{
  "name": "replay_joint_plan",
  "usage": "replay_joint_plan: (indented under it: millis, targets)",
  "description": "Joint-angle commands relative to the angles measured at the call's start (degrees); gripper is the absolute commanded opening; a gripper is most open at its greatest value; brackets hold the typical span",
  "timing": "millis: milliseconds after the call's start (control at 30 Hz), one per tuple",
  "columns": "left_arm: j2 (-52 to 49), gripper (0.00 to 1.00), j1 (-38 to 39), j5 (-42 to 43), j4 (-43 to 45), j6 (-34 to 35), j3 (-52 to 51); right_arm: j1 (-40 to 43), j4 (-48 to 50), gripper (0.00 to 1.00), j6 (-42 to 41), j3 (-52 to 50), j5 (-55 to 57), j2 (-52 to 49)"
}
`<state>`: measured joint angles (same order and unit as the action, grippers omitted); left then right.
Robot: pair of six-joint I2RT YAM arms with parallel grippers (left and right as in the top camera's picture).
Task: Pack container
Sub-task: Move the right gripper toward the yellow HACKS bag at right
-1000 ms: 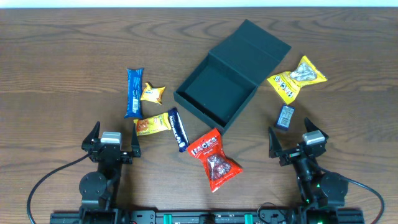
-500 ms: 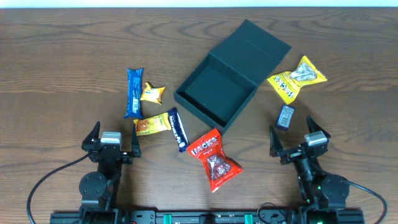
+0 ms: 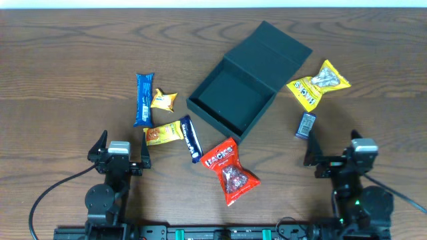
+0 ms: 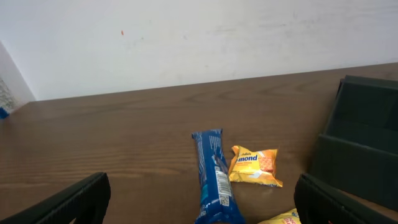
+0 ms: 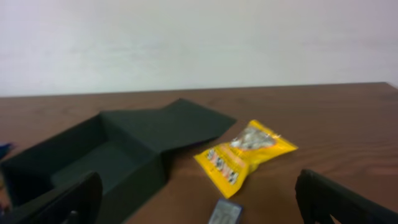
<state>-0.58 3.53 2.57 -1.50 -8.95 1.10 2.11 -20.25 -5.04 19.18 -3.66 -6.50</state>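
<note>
The container [image 3: 230, 97], a dark teal-black square box, lies open and empty at the table's middle, its flap lid [image 3: 277, 47] folded back to the far right. Snack packets lie round it: a blue bar [image 3: 143, 99], a small yellow packet [image 3: 163, 100], a yellow-orange packet [image 3: 162, 135], a dark blue bar [image 3: 191, 139], a red packet [image 3: 230, 171], a yellow bag [image 3: 318, 83] and a small blue-grey packet [image 3: 305, 125]. My left gripper [image 3: 124, 139] stands open near the front left, holding nothing. My right gripper [image 3: 333, 143] is open at the front right, just short of the blue-grey packet.
The left wrist view has the blue bar [image 4: 213, 177] and small yellow packet [image 4: 254, 167] ahead, with the container's wall [image 4: 360, 143] at right. The right wrist view has the container [image 5: 118, 155] at left, the yellow bag [image 5: 245, 155] ahead and the blue-grey packet [image 5: 225, 213] close below.
My right arm has swung to the right, away from the blue-grey packet, still open. The left arm and all packets have stayed put.
</note>
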Motion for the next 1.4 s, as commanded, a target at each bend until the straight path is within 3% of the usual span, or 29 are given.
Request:
replay_joint_plan:
  millis: [0,367,533,633,867,933,1067,1367]
  targets:
    - [0.4,0.95,-0.2,-1.1,-2.9,0.4,-0.9,0.0,-1.8,0.99,-3.1,5.0,6.3,-5.5]
    - [0.4,0.95,-0.2,-1.1,-2.9,0.4,-0.9,-0.1,-5.9,0.99,-6.9,23.7,7.7,-38.5]
    - [0.4,0.95,-0.2,-1.1,-2.9,0.4,-0.9,-0.1,-17.5,0.99,-8.3,38.5,4.3,-54.5]
    - [0.4,0.95,-0.2,-1.1,-2.9,0.4,-0.9,0.0,-24.7,0.99,-9.5,46.2,-3.7,-60.8]
    - [0.4,0.95,-0.2,-1.1,-2.9,0.4,-0.9,0.2,-23.1,0.98,-9.4,47.2,-19.4,-63.2]
    - [0.4,0.95,-0.2,-1.1,-2.9,0.4,-0.9,1.0,-21.4,0.99,-10.4,47.2,-15.7,-63.3]
    - [0.4,0.95,-0.2,-1.1,-2.9,0.4,-0.9,4.9,-22.4,0.99,-24.3,47.2,-5.4,-64.3]
    - [0.4,0.95,-0.2,-1.1,-2.9,0.4,-0.9,10.4,-17.9,0.98,-36.2,47.2,-8.3,-77.0]
